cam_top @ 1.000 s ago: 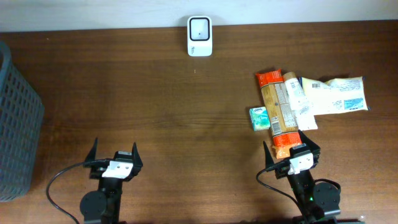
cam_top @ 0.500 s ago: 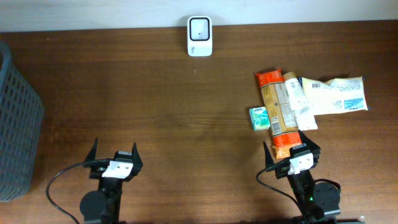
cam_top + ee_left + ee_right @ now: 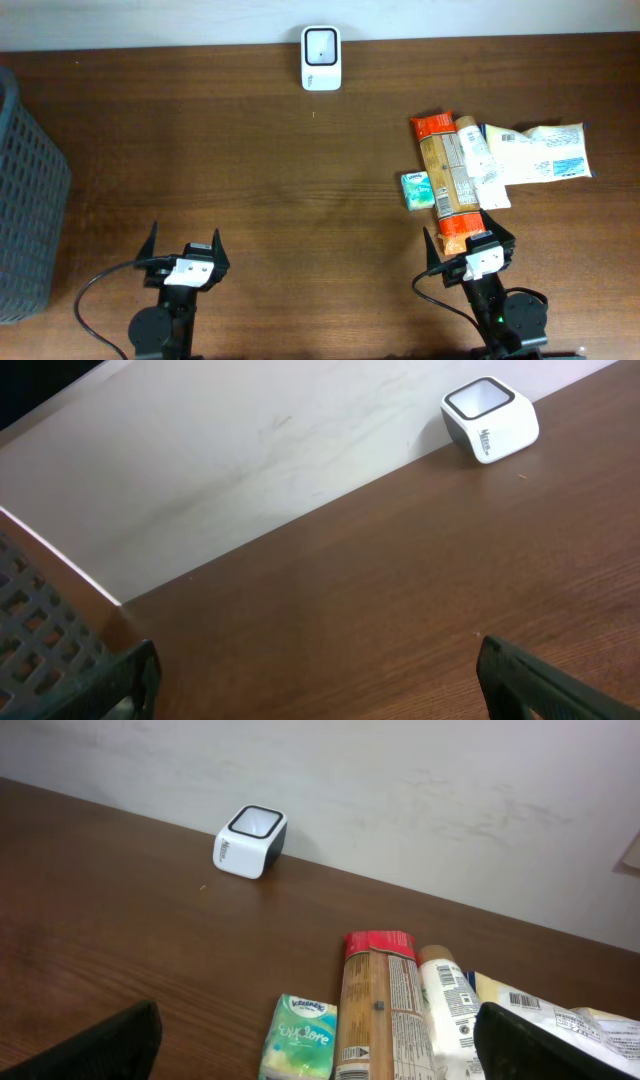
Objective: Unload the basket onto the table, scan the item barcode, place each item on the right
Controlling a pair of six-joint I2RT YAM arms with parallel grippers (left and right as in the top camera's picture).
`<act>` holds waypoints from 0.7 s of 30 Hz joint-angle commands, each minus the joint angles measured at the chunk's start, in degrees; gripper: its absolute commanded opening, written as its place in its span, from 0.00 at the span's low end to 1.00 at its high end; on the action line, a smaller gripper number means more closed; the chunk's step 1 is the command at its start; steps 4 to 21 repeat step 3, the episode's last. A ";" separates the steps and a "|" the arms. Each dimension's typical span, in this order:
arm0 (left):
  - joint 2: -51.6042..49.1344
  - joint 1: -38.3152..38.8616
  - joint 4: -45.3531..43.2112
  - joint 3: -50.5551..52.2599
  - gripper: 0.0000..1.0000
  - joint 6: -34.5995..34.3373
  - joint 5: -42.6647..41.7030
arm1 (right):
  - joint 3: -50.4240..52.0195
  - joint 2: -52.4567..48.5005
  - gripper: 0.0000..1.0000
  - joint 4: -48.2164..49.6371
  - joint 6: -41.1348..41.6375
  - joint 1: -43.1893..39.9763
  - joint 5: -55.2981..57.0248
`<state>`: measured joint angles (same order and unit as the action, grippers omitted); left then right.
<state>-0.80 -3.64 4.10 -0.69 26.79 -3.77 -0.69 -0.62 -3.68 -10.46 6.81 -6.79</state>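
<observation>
The left hand [image 3: 185, 242] is hovering low over the near left part of the counter [image 3: 250, 170], its fingers [image 3: 120, 678] spreading wide apart and holding nothing. The right hand [image 3: 468, 243] is sitting at the near right, its jaws also standing fully open and gripping nothing.

The goods are lying in a cluster just beyond the right hand. A long packet [image 3: 447, 180] with red ends is stretching away from the robot, its near red end lying right at the open fingers [image 3: 100, 1045]. A small green tissue pack [image 3: 417, 190] is resting against the packet's left side. A pale tube [image 3: 480, 160] is lying along the packet's right side, touching it, and a white bag [image 3: 545, 155] is spreading out to the right of the tube, with the tube overlapping its left edge. In the right wrist view, barcodes are showing on the tube and on the bag.

The white scanner [image 3: 321, 58] is standing at the far edge of the counter against the wall [image 3: 400, 780], well apart from the goods and to their left. A dark basket [image 3: 25, 200] is standing at the left edge.
</observation>
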 commanded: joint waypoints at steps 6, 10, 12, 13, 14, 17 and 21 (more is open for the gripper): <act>0.50 0.22 0.33 0.17 0.99 -0.50 0.59 | 0.37 0.42 0.99 -0.22 0.66 0.35 -0.52; 0.50 0.22 0.33 0.17 0.99 -0.50 0.59 | 0.37 0.42 0.99 -0.22 0.66 0.35 -0.52; 0.50 0.22 0.33 0.17 0.99 -0.50 0.59 | 0.37 0.42 0.99 -0.22 0.66 0.35 -0.52; 0.50 0.22 0.33 0.17 0.99 -0.50 0.59 | 0.37 0.42 0.99 -0.22 0.66 0.35 -0.52; 0.50 0.22 0.33 0.17 0.99 -0.50 0.59 | 0.37 0.42 0.99 -0.22 0.66 0.35 -0.52; 0.50 0.22 0.33 0.17 0.99 -0.50 0.59 | 0.37 0.42 0.99 -0.22 0.66 0.35 -0.52; 0.50 0.22 0.33 0.17 0.99 -0.50 0.59 | 0.37 0.42 0.99 -0.22 0.66 0.35 -0.52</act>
